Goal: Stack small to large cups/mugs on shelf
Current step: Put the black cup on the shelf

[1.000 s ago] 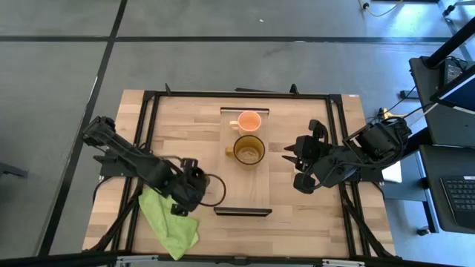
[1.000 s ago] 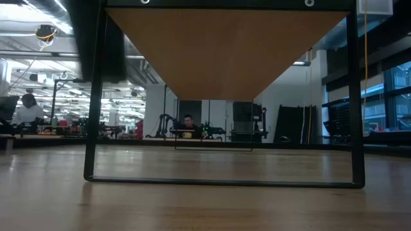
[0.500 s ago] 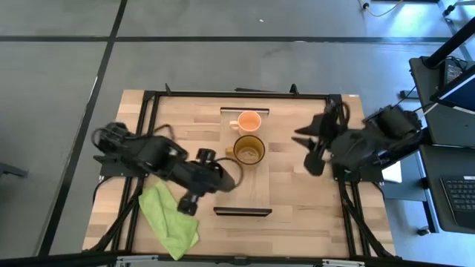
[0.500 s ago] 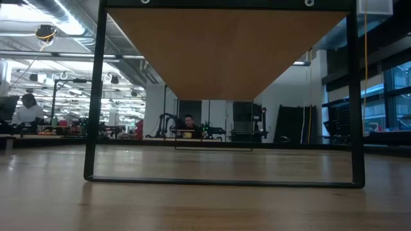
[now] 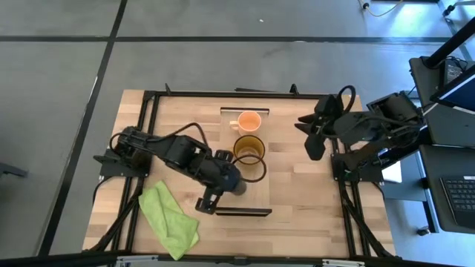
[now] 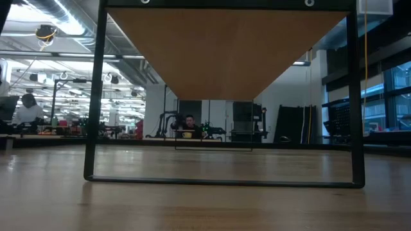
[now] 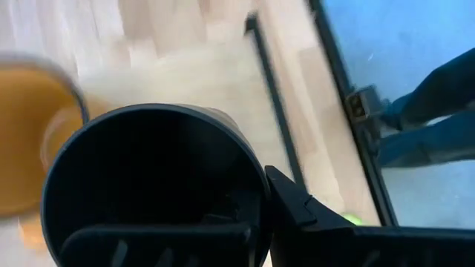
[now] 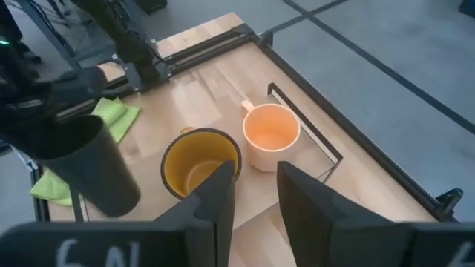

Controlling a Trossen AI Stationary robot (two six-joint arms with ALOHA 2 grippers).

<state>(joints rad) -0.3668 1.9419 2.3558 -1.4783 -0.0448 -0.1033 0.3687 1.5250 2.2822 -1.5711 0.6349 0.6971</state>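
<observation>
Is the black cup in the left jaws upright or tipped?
Roughly upright: the black cup stands mouth-up in the right wrist view, held by the left gripper, beside the amber mug.

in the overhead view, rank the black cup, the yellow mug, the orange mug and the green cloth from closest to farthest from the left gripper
1. Black cup: held in the left gripper, over the shelf.
2. Yellow mug: on the shelf, just beyond the cup.
3. Green cloth: on the table, off the shelf, on the left arm's side.
4. Orange mug: at the shelf's far end.
</observation>
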